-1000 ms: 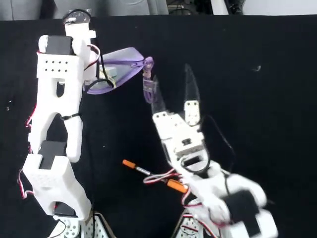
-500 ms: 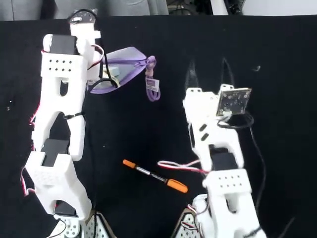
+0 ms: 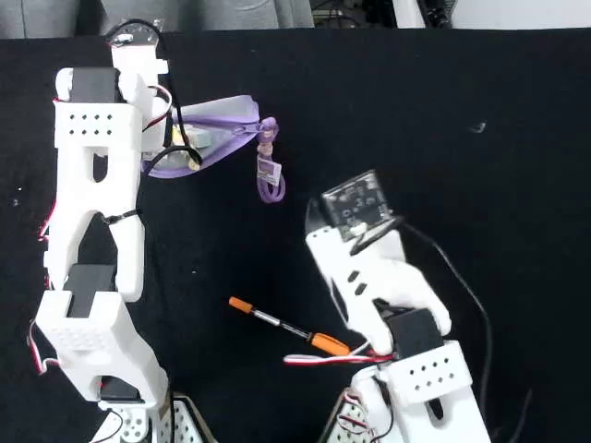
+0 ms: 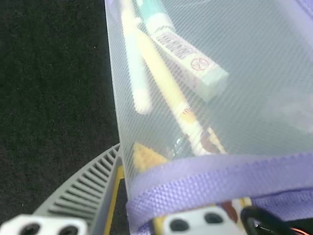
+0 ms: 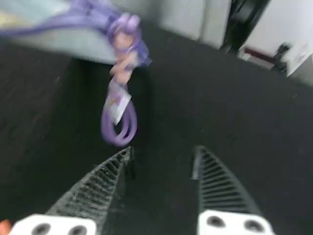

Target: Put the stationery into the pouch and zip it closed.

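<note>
Relative to one second ago, the right gripper (image 5: pixel 161 164) has drawn back from the zip pull (image 3: pixel 269 173) toward its own base. It now stands open, fingers apart, above the black table (image 3: pixel 480 185). The pouch (image 3: pixel 222 125) has shifted slightly leftward, clamped at its purple edge by the left gripper (image 4: pixel 128 166) at the table's far left. The pouch is translucent mesh with purple binding, and inside it are yellow pens (image 4: pixel 161 83) and a mint-green stick (image 4: pixel 183 46). An orange pen (image 3: pixel 288 329) lies on the table near the right arm's base.

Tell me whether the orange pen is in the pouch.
Out: the pen lies on the table, well apart from the pouch.
</note>
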`<action>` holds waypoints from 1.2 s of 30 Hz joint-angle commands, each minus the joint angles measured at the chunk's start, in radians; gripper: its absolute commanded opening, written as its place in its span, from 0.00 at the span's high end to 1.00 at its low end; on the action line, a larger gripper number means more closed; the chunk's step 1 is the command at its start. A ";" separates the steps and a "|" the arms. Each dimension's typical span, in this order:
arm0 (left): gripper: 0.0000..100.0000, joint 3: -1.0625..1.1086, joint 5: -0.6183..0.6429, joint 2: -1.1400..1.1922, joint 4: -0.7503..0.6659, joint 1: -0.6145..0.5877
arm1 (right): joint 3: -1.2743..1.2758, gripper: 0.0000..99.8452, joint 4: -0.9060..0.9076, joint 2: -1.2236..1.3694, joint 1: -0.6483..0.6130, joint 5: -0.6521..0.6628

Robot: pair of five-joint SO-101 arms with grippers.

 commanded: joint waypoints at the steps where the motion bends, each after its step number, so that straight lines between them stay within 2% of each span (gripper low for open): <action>1: 0.97 0.019 0.002 0.017 0.012 -0.019 | -0.065 0.85 0.123 -0.025 -0.061 0.021; 5: 0.97 0.013 0.005 0.029 0.009 -0.041 | -0.050 0.81 0.206 -0.025 -0.137 0.026; 10: 0.97 -0.021 0.006 0.031 0.009 -0.099 | -0.038 0.78 0.311 -0.024 -0.247 0.101; 19: 0.97 -0.025 0.026 0.031 0.006 -0.122 | 0.004 0.78 0.325 -0.001 -0.339 0.135; 30: 0.97 -0.024 0.031 0.032 -0.014 -0.143 | -0.101 0.78 0.273 0.387 -0.508 0.133; 36: 0.97 -0.025 0.031 0.032 -0.017 -0.166 | -0.137 0.78 0.199 0.562 -0.517 0.089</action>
